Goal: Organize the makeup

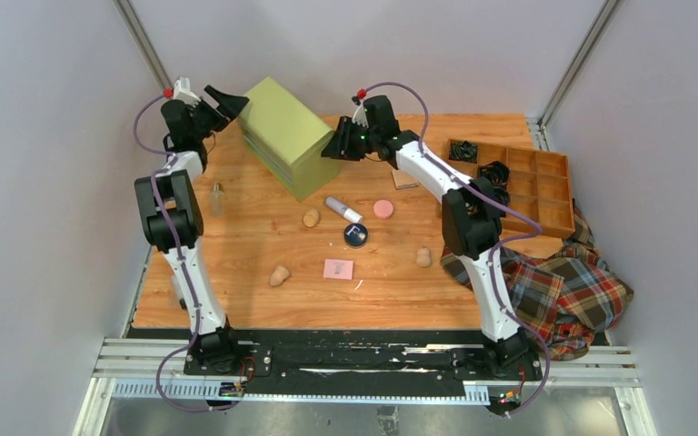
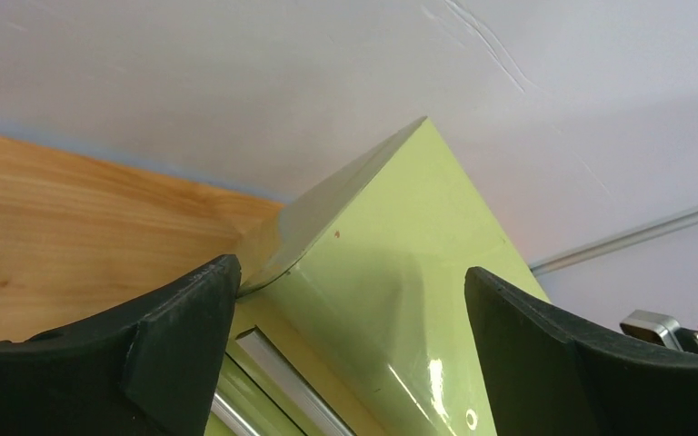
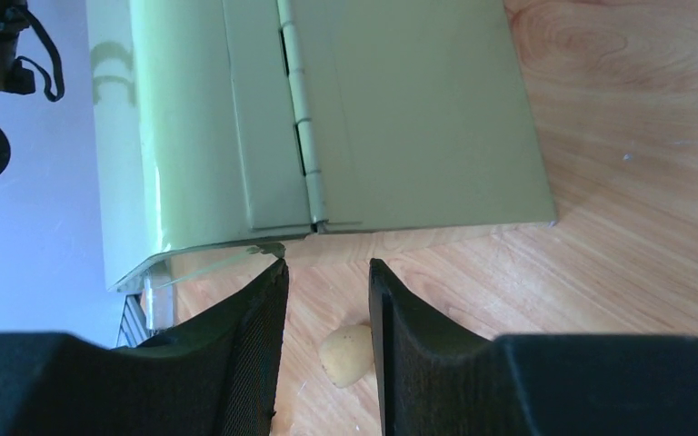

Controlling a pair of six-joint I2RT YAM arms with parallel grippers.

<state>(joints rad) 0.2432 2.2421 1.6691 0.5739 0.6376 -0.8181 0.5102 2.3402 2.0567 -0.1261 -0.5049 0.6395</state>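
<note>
Left gripper (image 1: 227,100) wide open at green box's (image 1: 289,136) 10 o'clock corner, right gripper (image 1: 330,150) narrow, empty, at 3 o'clock; white tube (image 1: 344,210), navy compact (image 1: 355,235), sponge (image 1: 311,217) loose at box's 6 o'clock.

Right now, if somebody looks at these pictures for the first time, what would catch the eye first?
The pale green hinged box at the back of the wooden table stands out, with the left gripper open at its far left corner and the right gripper at its right side. In front lies scattered makeup: a white tube, a pink round disc, a navy compact.
</note>
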